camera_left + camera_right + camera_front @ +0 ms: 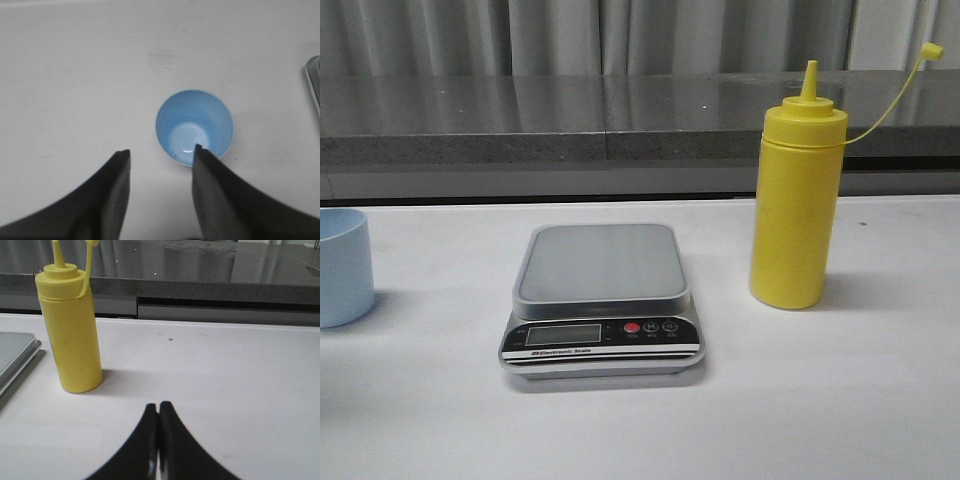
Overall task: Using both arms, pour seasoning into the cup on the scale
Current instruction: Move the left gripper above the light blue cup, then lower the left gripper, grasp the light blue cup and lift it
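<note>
The yellow seasoning bottle (798, 200) stands upright on the white table, right of the scale (601, 300), its cap hanging on a thin tether. The scale's grey platform carries nothing. At the far left edge stands the pale blue cup (342, 266), upright. In the left wrist view the cup (195, 125) is seen from above, and my left gripper (161, 152) hangs open over the table beside it, one fingertip overlapping its rim. My right gripper (158, 406) is shut on nothing, well above the table, short of the bottle (70, 325). Neither gripper shows in the front view.
A dark grey counter ledge (620, 125) runs along the back of the table, with curtains behind it. A corner of the scale (313, 82) shows in the left wrist view, its platform edge (15, 357) in the right wrist view.
</note>
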Robot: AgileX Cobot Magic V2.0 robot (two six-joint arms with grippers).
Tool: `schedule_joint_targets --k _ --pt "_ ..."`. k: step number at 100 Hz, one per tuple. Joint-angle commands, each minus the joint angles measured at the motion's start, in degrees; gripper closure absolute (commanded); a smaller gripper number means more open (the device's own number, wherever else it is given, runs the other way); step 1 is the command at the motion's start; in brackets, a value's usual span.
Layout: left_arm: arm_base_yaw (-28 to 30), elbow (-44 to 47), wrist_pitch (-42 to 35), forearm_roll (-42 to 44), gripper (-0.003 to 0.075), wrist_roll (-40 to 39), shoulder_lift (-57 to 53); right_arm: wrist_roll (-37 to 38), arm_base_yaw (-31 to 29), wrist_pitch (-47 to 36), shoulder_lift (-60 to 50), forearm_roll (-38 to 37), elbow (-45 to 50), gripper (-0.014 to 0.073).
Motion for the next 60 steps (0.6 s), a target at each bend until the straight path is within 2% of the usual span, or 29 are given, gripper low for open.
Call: schedule_joint_targets --k 1,24,60 --pt "0.1 -1.9 -3.2 0.1 0.0275 -0.4 -0.9 0.0 -0.4 -4.7 -1.1 -0.1 -1.2 0.066" --pt "0.1 -1.9 -3.9 -0.1 0.0271 -0.4 0.6 0.0 -0.4 -4.7 -1.1 -0.1 -1.2 0.066" --pt "0.1 -3.3 -6.5 -0.2 0.0271 -0.4 11.2 0.0 -0.4 -4.7 -1.1 -0.1 -1.2 0.066"
